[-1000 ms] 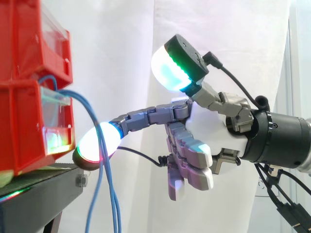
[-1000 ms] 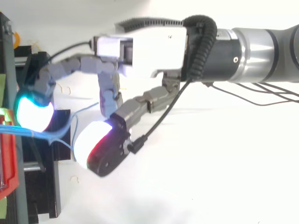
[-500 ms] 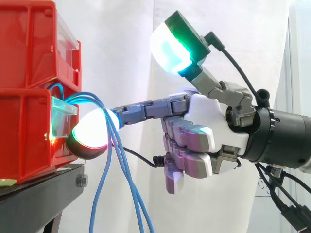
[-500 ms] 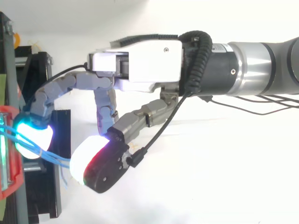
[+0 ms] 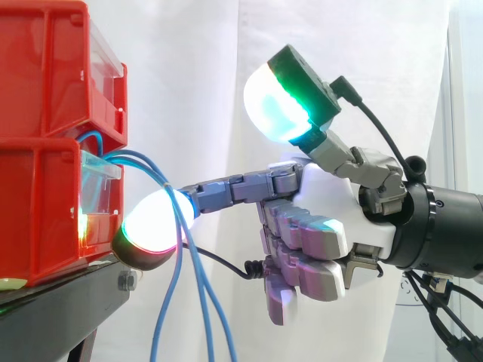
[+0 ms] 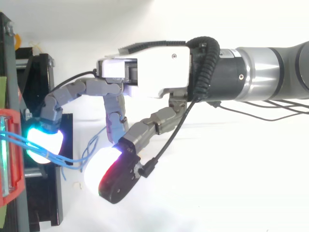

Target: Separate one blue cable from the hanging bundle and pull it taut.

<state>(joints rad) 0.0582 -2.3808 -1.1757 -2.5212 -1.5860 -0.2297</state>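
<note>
Several blue cables (image 5: 184, 234) come out of the lower of the stacked red bins (image 5: 45, 143), over its clear flap (image 5: 98, 175). They arc outward and hang down in front of the black stand (image 5: 68, 294).

Hand (image 5: 324, 204) comes in level from the right. An outstretched finger reaches into the arc, fingertip pad (image 5: 151, 226) just beside the bin front. The whole bundle drapes across that finger's pad. Thumb pad (image 5: 275, 109) is lifted high, well apart from the cables, and the other fingers are folded against the palm. So no clamp on anything: hooked, not pinched. From above, the blue cables (image 6: 72, 161) run off the bin, cross the pad and fan out toward the thumb.

My read: separation not done, the finger carries all the strands. To do it well:
- slide the pad tip between strands where they fan
- let the others drop off
- bring the thumb down on the one left
- draw straight away from the bin, slowly; the far end sits inside the bin and may snag on the flap edge

Materials:
- cables: thin, round, smooth-jacketed, limp, hanging in loose curves
- pads: thick, domed, glossy, so likely slippery against the cables
- bins: hard ribbed plastic, flap thin and clear
- stand: dark, bolt head at its edge
</note>
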